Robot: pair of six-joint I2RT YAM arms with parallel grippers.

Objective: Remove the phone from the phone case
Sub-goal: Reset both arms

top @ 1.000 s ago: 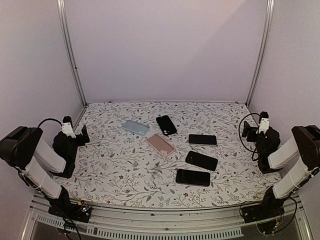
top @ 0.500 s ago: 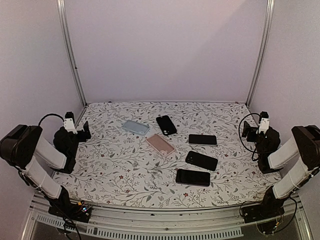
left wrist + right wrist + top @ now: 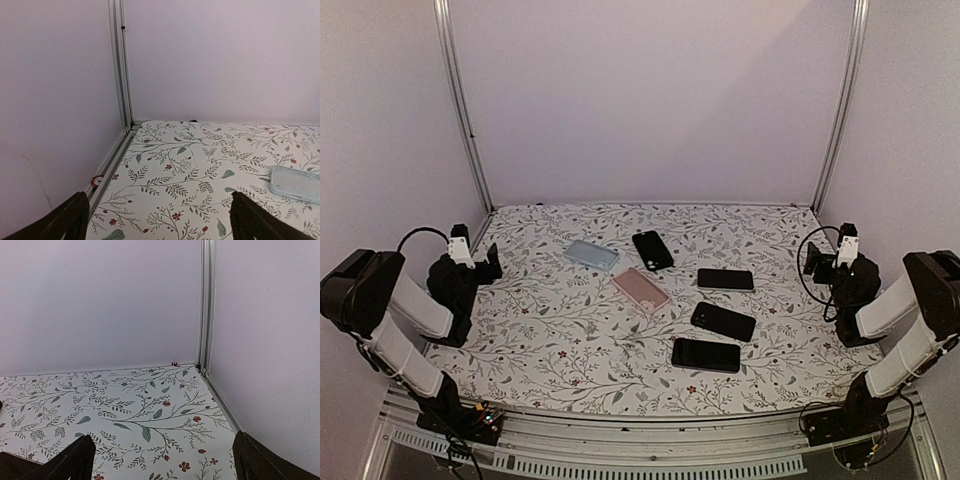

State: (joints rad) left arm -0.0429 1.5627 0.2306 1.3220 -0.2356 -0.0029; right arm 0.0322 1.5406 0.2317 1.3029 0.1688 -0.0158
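Step in hand: none begun, no contact with any item. Candidates on the table (image 3: 550,330), left to right: pale blue case (image 3: 590,254) at 11 o'clock of centre, pink case (image 3: 640,288) near centre, 4 black phones (image 3: 705,354) spread from 12 to 5 o'clock of the pink one. Cannot tell which item has a phone inside its case; a black one is my guess.

Next move, as judged: 1 arm pins the case flat, the other peels a corner.

Pose: left gripper (image 3: 487,263) at the 9 o'clock edge, arm folded, fingers spread wide, holding nothing. Right gripper (image 3: 815,262) at the 3 o'clock edge, arm folded, likewise spread and empty.
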